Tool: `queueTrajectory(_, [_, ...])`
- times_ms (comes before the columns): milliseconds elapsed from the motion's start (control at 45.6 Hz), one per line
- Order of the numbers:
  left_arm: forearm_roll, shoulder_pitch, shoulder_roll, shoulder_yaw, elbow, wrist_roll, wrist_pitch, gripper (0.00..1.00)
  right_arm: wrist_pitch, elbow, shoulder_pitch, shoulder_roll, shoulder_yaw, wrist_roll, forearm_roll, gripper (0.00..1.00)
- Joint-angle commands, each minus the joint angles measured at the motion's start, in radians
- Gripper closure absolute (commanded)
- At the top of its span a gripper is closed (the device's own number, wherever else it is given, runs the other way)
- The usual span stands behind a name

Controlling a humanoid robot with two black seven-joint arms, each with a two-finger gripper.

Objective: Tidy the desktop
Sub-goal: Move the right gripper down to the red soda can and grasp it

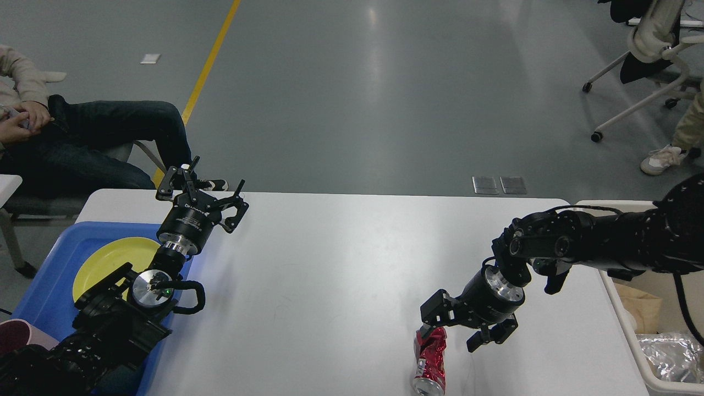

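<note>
The white desktop (341, 258) fills the middle of the head view. A crushed red can (430, 360) lies on it near the front edge, right of centre. My right gripper (455, 334) points down and left over the can's far end. Its jaws stand apart, and one finger (435, 312) is at the can's top; I cannot tell if it touches. My left gripper (206, 193) is open and empty, raised over the desktop's back left corner, just right of the blue tray (41, 289).
The blue tray holds a yellow plate (104, 258). A pink cup (16, 335) is at the bottom left. A beige bin (619, 300) at the table's right side holds foil (671, 355) and brown paper (641, 308). A seated person (82, 137) is at the back left and a chair (649, 60) at the back right.
</note>
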Motion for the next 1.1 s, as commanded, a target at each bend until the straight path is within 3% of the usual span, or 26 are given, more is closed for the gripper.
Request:
queueTrajectory(0, [0.0, -0.001, 0.0, 0.0, 0.0, 0.0, -0.002, 0.04, -0.031, -0.043, -0.053, 0.033, 0.013, -0.001, 0.0, 0.0])
queueTrajectory(395, [0.0, 0.0, 0.0, 0.0, 0.0, 0.0, 0.0, 0.04, -0.096, -0.143, -0.172, 0.073, 0.013, -0.002, 0.0, 0.0])
queueTrajectory(461, [0.0, 0.0, 0.0, 0.0, 0.0, 0.0, 0.0, 0.04, -0.099, -0.143, -0.173, 0.073, 0.013, -0.002, 0.0, 0.04])
queueTrajectory(592, [0.0, 0.0, 0.003, 0.0, 0.0, 0.0, 0.0, 0.04, -0.099, -0.141, -0.175, 0.073, 0.013, -0.004, 0.0, 0.32])
queueTrajectory(680, [0.0, 0.0, 0.0, 0.0, 0.0, 0.0, 0.0, 0.04, -0.106, -0.143, -0.176, 0.073, 0.014, -0.002, 0.0, 0.4])
queueTrajectory(811, [0.0, 0.0, 0.0, 0.0, 0.001, 0.0, 0.0, 0.04, -0.179, -0.143, -0.195, 0.072, 0.019, -0.002, 0.0, 0.69])
queueTrajectory(965, [0.0, 0.0, 0.003, 0.0, 0.0, 0.0, 0.0, 0.04, -0.183, -0.141, -0.193, 0.072, 0.019, -0.002, 0.0, 0.98])
queueTrajectory(1075, [0.0, 0.0, 0.0, 0.0, 0.0, 0.0, 0.0, 0.04, -0.179, -0.132, -0.17, 0.064, 0.019, -0.002, 0.0, 1.0])
